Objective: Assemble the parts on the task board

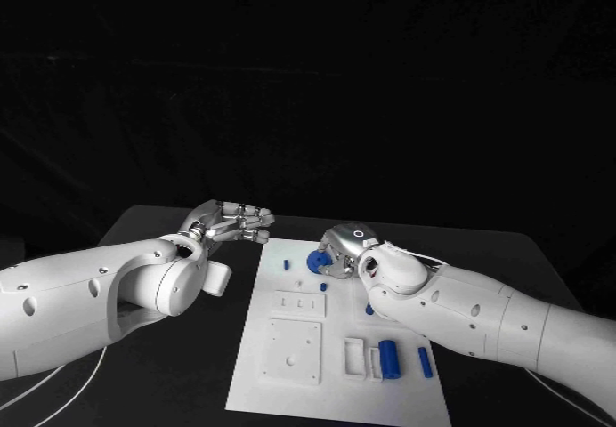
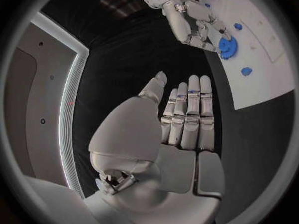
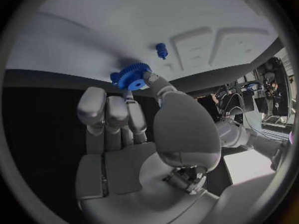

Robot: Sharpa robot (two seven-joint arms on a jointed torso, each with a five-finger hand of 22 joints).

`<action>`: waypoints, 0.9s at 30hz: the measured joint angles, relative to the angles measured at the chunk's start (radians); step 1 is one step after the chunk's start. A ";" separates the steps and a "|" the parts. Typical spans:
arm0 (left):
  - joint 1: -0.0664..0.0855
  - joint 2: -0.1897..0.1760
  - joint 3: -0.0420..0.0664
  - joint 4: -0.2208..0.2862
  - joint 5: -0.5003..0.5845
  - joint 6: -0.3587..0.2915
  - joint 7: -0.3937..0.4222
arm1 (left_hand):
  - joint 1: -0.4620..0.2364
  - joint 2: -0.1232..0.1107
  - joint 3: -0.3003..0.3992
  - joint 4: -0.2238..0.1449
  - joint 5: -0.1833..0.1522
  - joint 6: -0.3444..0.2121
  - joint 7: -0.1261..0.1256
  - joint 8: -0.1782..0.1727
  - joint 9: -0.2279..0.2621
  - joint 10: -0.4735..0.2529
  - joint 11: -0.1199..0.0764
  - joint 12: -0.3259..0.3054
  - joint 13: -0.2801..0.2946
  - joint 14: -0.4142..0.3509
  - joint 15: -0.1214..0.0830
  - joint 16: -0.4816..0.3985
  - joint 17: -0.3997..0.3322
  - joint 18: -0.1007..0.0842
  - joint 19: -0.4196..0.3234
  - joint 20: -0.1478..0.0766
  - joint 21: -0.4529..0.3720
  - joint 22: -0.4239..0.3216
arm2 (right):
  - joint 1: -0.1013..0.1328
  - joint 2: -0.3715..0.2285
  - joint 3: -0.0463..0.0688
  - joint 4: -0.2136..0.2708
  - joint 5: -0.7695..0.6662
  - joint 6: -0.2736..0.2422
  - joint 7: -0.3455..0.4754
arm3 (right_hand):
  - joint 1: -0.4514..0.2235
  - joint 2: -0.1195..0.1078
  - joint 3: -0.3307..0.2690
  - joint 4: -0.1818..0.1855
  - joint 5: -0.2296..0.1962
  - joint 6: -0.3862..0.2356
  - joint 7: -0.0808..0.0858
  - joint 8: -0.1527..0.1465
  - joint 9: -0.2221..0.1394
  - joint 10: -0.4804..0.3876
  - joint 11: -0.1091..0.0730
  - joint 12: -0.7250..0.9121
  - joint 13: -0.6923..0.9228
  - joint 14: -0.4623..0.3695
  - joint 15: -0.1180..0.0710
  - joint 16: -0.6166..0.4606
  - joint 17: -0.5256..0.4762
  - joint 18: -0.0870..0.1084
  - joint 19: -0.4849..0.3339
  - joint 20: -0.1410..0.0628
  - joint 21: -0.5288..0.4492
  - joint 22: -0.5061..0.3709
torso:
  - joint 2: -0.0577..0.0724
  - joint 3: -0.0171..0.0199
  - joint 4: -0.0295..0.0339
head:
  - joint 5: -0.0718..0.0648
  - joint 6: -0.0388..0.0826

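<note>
The right silver hand [image 1: 342, 252] pinches a blue toothed plastic gear [image 1: 317, 261] at its fingertips, holding it over the far end of the flat white task board [image 1: 295, 387], near that board's left edge. A small blue peg [image 3: 161, 50] stands on the board just beyond the gear (clearest from the right wrist). The left silver hand [image 1: 235, 222] hovers off the board over the black table [image 1: 154, 222], holding nothing, fingers straight and side by side.

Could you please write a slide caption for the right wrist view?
Right hand pinches a blue gear at the edge of the white task board.
</note>
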 measured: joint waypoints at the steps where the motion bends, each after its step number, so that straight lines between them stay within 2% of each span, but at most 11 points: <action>1: 0.000 0.000 0.000 0.000 0.000 0.000 0.000 | 0.000 0.000 0.000 0.000 0.000 0.000 0.000 0.000 0.000 0.000 0.000 0.000 0.000 0.000 0.000 0.000 0.000 0.000 0.000 0.000 0.000 0.000 | 0.000 0.003 0.000 -0.005 -0.002 0.000 -0.001 | 0.000 0.000 0.001 0.001 -0.001 0.000 0.000 0.000 0.000 0.000 0.000 0.000 0.000 0.000 0.000 0.000 -0.001 0.000 0.000 0.000 0.000 0.000 | 0.000 0.0000 -0.0001 | 0.000 0.000; 7: 0.000 0.002 0.000 0.000 0.000 0.000 0.000 | 0.000 0.000 0.000 0.000 0.000 0.000 0.000 0.000 0.000 0.000 0.000 0.000 0.000 0.000 0.000 0.000 0.000 0.000 0.000 0.000 0.000 0.000 | 0.001 0.021 -0.005 -0.030 -0.009 -0.001 -0.007 | 0.000 0.000 0.000 0.006 -0.019 0.000 0.000 0.000 0.000 0.002 0.002 -0.005 0.000 0.000 0.000 0.000 -0.004 0.000 0.000 0.000 -0.006 0.000 | 0.000 0.0005 -0.0008 | 0.002 0.001; 16: 0.000 0.004 0.000 -0.001 0.000 0.000 0.000 | 0.000 0.000 0.000 0.000 0.000 0.000 0.000 0.000 0.000 0.000 0.000 0.000 0.000 0.000 0.000 0.000 0.000 0.000 0.000 0.000 0.000 0.000 | 0.002 0.039 -0.007 -0.050 -0.023 0.000 -0.019 | 0.001 -0.007 0.006 0.012 -0.049 0.007 -0.017 0.000 0.000 -0.005 0.003 -0.016 0.000 0.000 0.000 -0.009 -0.009 0.000 0.000 0.000 -0.011 0.000 | 0.000 0.0004 -0.0001 | 0.005 0.000; 19: 0.000 0.004 0.000 -0.002 0.000 0.000 -0.001 | 0.000 0.000 0.000 0.000 0.000 0.000 0.000 0.000 0.000 0.000 0.000 0.000 0.000 0.000 0.000 0.000 0.000 0.000 0.000 0.000 0.000 0.000 | 0.002 0.043 -0.007 -0.053 -0.025 0.001 -0.020 | 0.001 -0.007 0.006 0.012 -0.054 0.007 -0.018 0.000 0.000 -0.006 0.002 -0.020 0.000 0.000 0.000 -0.009 -0.011 0.000 0.000 0.000 -0.015 0.000 | 0.000 0.0004 -0.0012 | 0.007 0.000; 24: 0.000 0.006 0.000 -0.002 0.000 0.000 -0.001 | 0.000 0.000 0.000 0.000 0.000 0.000 0.000 0.000 0.000 0.000 0.000 0.000 0.000 0.000 0.000 0.000 0.000 0.000 0.000 0.000 0.000 -0.003 | 0.001 0.045 -0.008 -0.056 -0.025 0.005 -0.020 | 0.006 -0.012 -0.015 0.024 -0.066 -0.044 -0.006 0.003 0.001 -0.016 0.003 -0.024 0.000 0.000 0.000 -0.013 -0.012 0.000 0.000 0.000 -0.020 0.000 | 0.000 0.0005 -0.0024 | 0.008 0.000; 27: 0.000 0.006 0.000 -0.003 0.000 0.000 -0.001 | 0.000 0.000 0.000 0.000 0.000 0.000 0.000 0.000 0.000 0.000 0.000 0.000 0.000 0.000 0.000 0.000 0.000 0.000 0.000 0.000 0.000 -0.004 | 0.001 0.046 -0.008 -0.057 -0.023 0.006 -0.020 | 0.007 -0.011 -0.043 0.031 -0.082 -0.077 -0.007 0.005 0.001 -0.019 0.000 -0.028 0.000 0.000 0.000 -0.013 -0.012 0.000 0.000 0.000 -0.020 0.000 | 0.000 0.0007 -0.0026 | 0.007 0.000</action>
